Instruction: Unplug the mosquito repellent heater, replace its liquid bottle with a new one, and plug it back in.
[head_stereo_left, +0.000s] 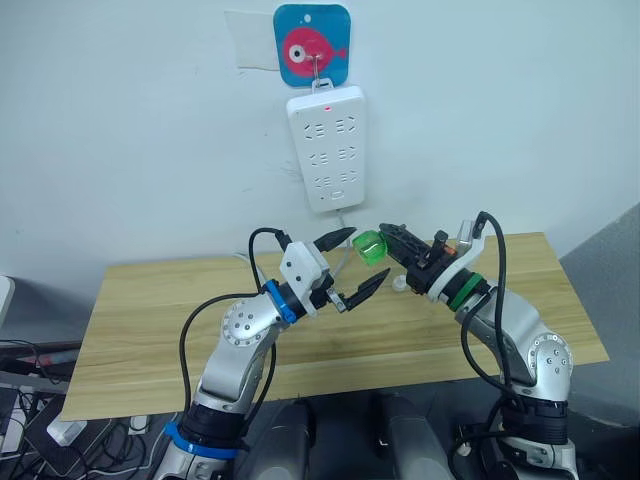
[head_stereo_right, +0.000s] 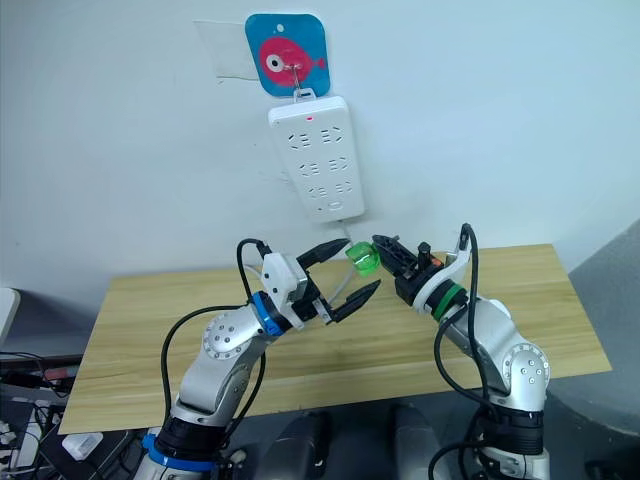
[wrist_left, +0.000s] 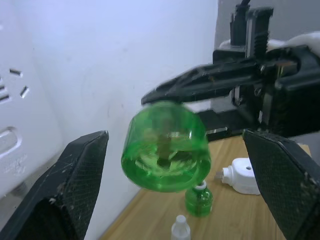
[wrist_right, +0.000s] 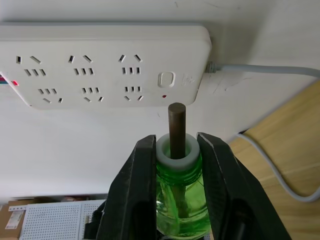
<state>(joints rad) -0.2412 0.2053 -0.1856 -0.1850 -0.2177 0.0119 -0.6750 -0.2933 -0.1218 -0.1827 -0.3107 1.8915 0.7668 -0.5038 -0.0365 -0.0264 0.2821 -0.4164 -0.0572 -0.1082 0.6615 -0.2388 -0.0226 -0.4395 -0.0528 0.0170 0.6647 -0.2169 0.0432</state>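
1. Three bottles: one green bottle (wrist_right: 181, 200) clamped at the neck in the right gripper (head_stereo_left: 388, 236), a second green one (wrist_left: 198, 200) and a small clear one (wrist_left: 179, 229) standing on the table (head_stereo_left: 150, 330).
2. One heater (wrist_left: 242, 176), lying on the table beside the second green bottle, below both grippers.
3. One power strip (head_stereo_left: 326, 148), hung on the wall.
4. Left gripper (head_stereo_left: 354, 265) spread wide, empty, just beside the held bottle.

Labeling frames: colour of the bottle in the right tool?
Translucent green bottle, white collar; right wrist view is clearest.
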